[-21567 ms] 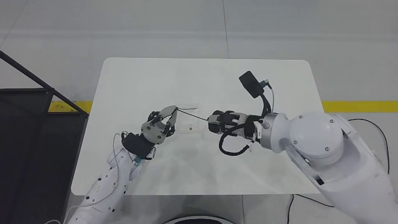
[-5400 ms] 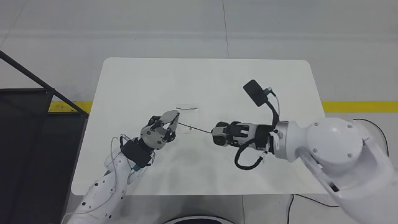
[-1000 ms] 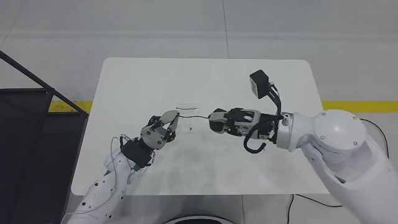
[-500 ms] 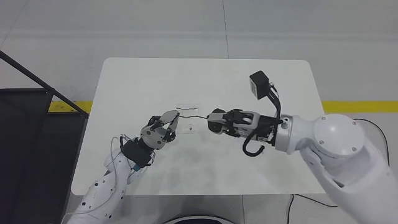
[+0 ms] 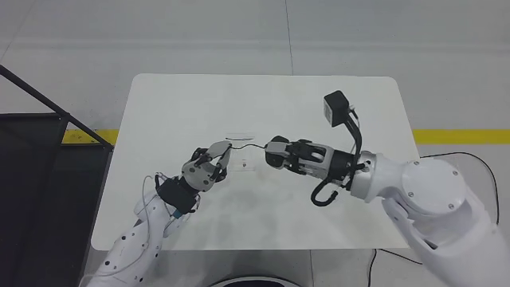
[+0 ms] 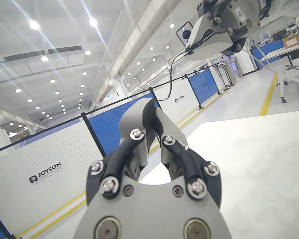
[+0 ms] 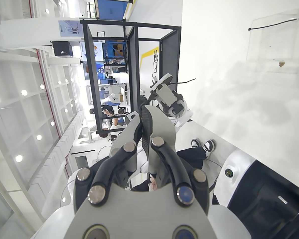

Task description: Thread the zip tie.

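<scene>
you have the zip tie (image 6: 171, 78) strung in the air between both tools, above the white table (image 5: 335, 104) and near its middle. your left gripper (image 6: 153, 106) has its fingers pressed together with no gap at the tips, and 1 end of the tie is pinched there. your right gripper (image 5: 268, 148) is closed just as tightly, and in the left wrist view you can see its fingertips nipping the other end. between the 2 grips the black strap bows in a loose curve rather than running straight. in the right wrist view a black length of it sticks out sideways from the left gripper. the 2 grippers face each other, near but not touching. a clear plastic tray (image 7: 271, 48) lies on the table below the gap between them. a 2nd black tie (image 7: 274, 24) rests along 1 of its edges, apart from both tools.
</scene>
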